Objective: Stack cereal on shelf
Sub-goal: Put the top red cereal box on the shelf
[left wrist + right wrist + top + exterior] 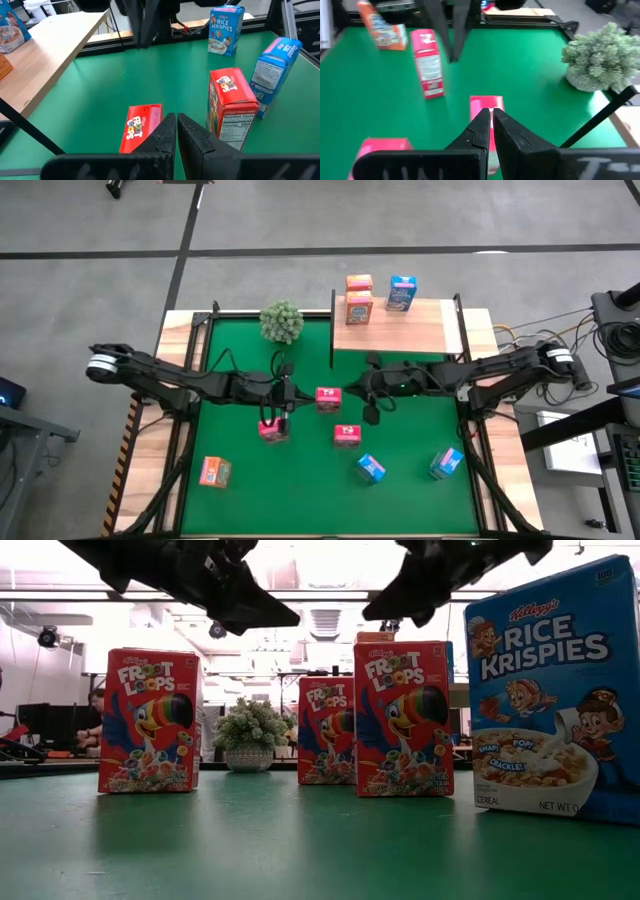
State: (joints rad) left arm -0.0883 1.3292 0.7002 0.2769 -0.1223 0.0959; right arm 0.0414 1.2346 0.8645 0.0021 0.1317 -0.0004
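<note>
Red-pink cereal box [327, 397] sits on the green mat [250, 480] between both grippers, off the shelf [420, 335]. Left gripper [289, 394] and right gripper [368, 392] both pressed together, empty. Advice: spread the fingers before descending and square up on the box's sides. Low view crops the arms; fingertips are visible there.

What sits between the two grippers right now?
A red box stands on the mat between the left gripper and the right gripper, both shut. The high view shows it clearly.
</note>
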